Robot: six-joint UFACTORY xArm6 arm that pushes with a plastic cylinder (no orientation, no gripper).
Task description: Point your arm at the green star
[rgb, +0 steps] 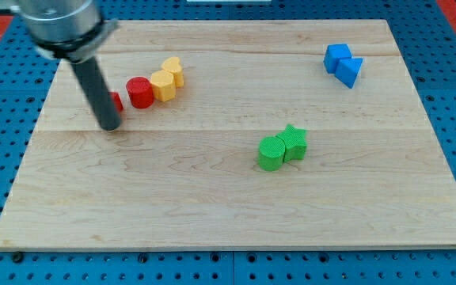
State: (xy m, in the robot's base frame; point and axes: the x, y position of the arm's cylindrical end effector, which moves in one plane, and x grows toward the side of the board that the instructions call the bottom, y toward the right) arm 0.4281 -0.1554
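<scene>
Green star point(294, 142) sits right of the counter's point(212, 214) centre, touching a green cylinder point(271, 153). Your tip point(111, 126) rests well apart at the left, beside a red block point(116, 101); no gripper exists, so steer rightward.

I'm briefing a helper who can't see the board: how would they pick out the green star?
On the wooden board, look right of centre for the only two green blocks, which touch. The green star is the one toward the view's right and top; its pointed outline distinguishes it from the round green cylinder beside it.
</scene>
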